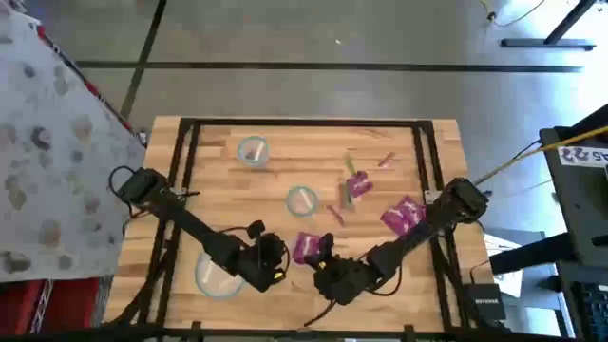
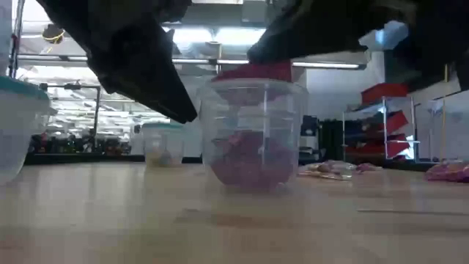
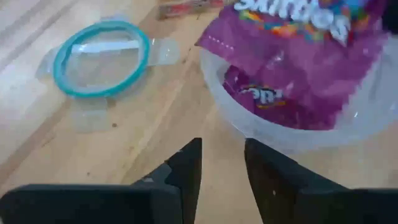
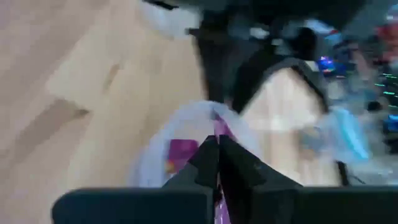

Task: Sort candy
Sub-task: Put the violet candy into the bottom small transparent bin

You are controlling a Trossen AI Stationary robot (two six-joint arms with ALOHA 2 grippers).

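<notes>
Grey floor surrounds the wooden table (image 1: 285, 180), whose top is bordered by a dark frame; a patterned cloth (image 1: 47, 142) hangs off to the left and equipment stands at the right. Both arms reach to the near edge, leaving the far half of the board mostly free.

Near the front edge sits a clear bowl (image 2: 253, 132) holding purple candy packets (image 3: 298, 93). The left gripper (image 1: 271, 255) hovers just left of it, fingers (image 3: 186, 168) parted by a narrow gap and holding nothing; wood shows between them, and the bowl's rim lies just ahead. A container with a teal-rimmed lid (image 3: 102, 59) stands on the table beyond that bowl, apart from it.

The right gripper (image 1: 328, 271) is at the bowl from the other side, its fingers (image 4: 208, 158) pressed together over the rim. A sliver of purple shows at the tips, but I cannot tell whether a packet is pinched there.

More candy lies loose: a purple packet pile (image 1: 404, 217) near the right edge close to the right arm, another purple packet (image 1: 358, 182) mid-table, and thin pink and greenish pieces (image 1: 351, 163) toward the far right. A teal-rimmed container (image 1: 253, 150) stands at the far left of the board, another (image 1: 302, 199) at the centre, and one (image 1: 217, 275) under the left arm at the front edge. Open wood remains between the centre container and the far edge.
</notes>
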